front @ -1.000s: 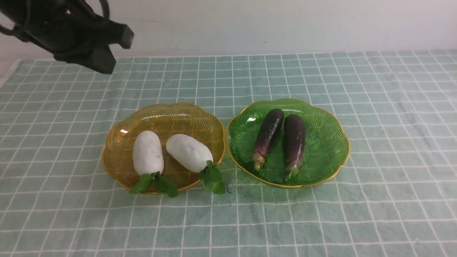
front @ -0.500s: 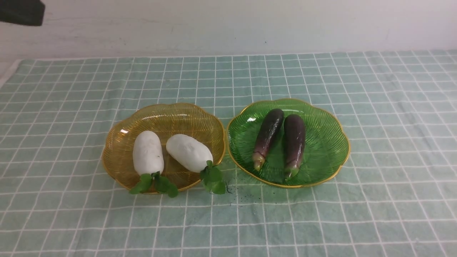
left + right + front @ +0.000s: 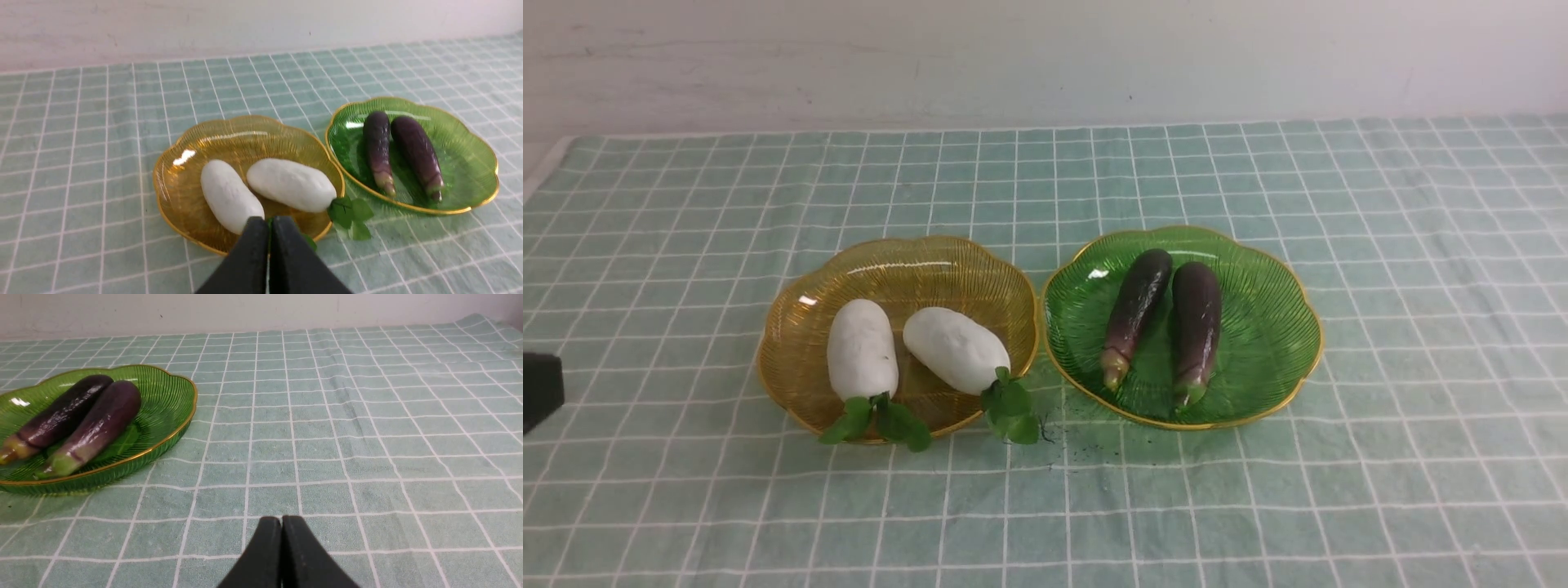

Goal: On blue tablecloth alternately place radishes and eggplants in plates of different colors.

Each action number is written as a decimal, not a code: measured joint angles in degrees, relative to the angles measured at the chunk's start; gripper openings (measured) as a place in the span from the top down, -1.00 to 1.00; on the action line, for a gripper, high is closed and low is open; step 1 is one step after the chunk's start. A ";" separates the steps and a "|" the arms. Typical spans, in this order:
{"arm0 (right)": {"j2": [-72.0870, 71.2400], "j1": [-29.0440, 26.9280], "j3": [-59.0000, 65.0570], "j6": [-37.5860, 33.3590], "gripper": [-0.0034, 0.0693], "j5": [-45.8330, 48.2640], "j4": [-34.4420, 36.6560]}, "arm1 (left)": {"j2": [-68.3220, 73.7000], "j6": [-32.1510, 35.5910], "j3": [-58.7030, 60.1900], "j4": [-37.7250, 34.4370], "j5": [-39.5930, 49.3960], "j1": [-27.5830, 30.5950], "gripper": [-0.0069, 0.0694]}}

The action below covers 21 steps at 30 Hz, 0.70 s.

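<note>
Two white radishes (image 3: 862, 349) (image 3: 954, 349) lie side by side in the amber plate (image 3: 907, 261), their green leaves hanging over its near rim. Two purple eggplants (image 3: 1137, 314) (image 3: 1196, 327) lie side by side in the green plate (image 3: 1274, 327). Both plates stand on the blue tablecloth (image 3: 1421, 245). My left gripper (image 3: 269, 222) is shut and empty, back from the amber plate's near rim; only a dark corner of it (image 3: 539, 390) shows at the front view's left edge. My right gripper (image 3: 282, 522) is shut and empty over bare cloth, beside the green plate (image 3: 171, 416).
A pale wall (image 3: 1045, 57) runs along the table's far edge. The cloth's left edge (image 3: 543, 167) shows at the far left. A small dark smudge (image 3: 1058, 437) lies on the cloth between the plates' near rims.
My left arm has swung from high at the back left, out of the top of the view, to the left edge, still high above the table. The vegetables and plates have not moved.
</note>
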 joint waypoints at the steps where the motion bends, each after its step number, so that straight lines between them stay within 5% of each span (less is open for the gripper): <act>1: 0.00 0.00 0.00 0.00 0.95 0.00 0.00 | -1.71 0.12 1.46 0.00 -1.63 0.00 0.84; 21: 0.00 0.00 0.00 0.00 0.95 0.00 0.00 | -7.45 0.18 6.54 0.01 -2.43 0.00 0.84</act>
